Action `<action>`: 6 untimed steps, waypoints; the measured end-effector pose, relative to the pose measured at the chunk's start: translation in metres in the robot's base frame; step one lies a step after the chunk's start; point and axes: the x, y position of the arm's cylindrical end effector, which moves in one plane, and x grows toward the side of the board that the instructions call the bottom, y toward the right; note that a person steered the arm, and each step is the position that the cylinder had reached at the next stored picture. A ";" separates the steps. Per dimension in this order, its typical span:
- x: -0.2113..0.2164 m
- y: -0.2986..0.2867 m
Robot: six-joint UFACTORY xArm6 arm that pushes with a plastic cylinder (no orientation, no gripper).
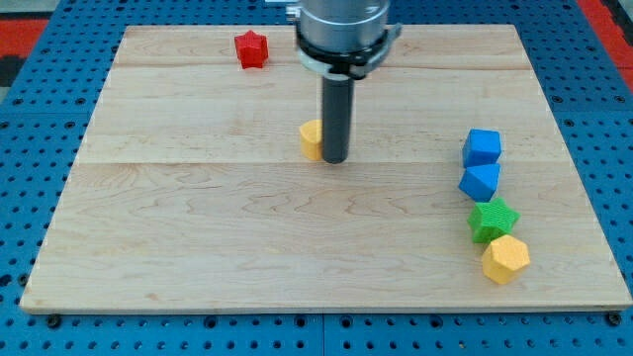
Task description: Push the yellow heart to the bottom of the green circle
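Observation:
A yellow block (311, 139), likely the yellow heart, lies near the board's middle, partly hidden behind my rod. My tip (334, 160) rests on the board touching or just beside the yellow block's right side. No green circle shows in the view. The only green block is a green star (493, 219) at the view's right.
A red star (251, 48) lies near the view's top left. At the right, a column runs downwards: a blue cube (483, 146), a second blue block (480, 181), the green star, then a yellow hexagon (506, 258). The wooden board (198, 247) sits on a blue pegboard.

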 end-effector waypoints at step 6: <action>-0.133 -0.076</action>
